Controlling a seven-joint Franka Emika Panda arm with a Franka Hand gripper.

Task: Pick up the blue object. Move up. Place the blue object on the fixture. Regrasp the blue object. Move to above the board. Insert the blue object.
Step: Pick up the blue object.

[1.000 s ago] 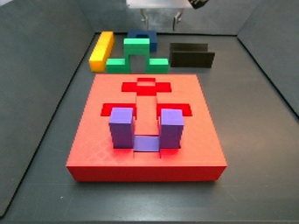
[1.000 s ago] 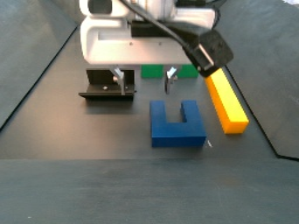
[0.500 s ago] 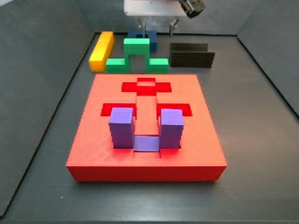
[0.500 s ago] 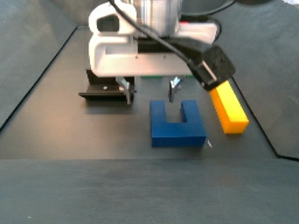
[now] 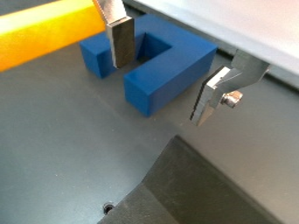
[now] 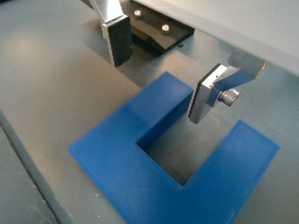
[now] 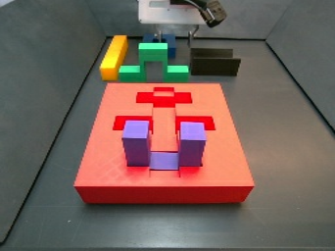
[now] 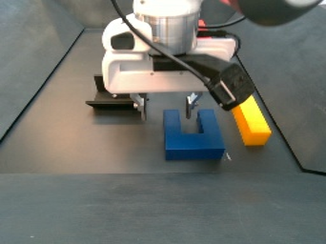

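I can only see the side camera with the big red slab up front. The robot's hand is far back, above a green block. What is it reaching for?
Observer: A dark blue U-shaped block, lying flat behind your green block. The hand is right over it.
Operator: Has it grabbed it?
Observer: No. In a wrist view the fingers stand open, one in the blue block's slot and one outside a prong, neither clearly touching.
Operator: Anything close by?
Observer: The yellow bar lies just beside the blue block, apart from it.

Robot lab bench: dark walled tabletop [image 8: 76, 191], fixture [image 8: 112, 98], tool [image 8: 163, 102] overhead.
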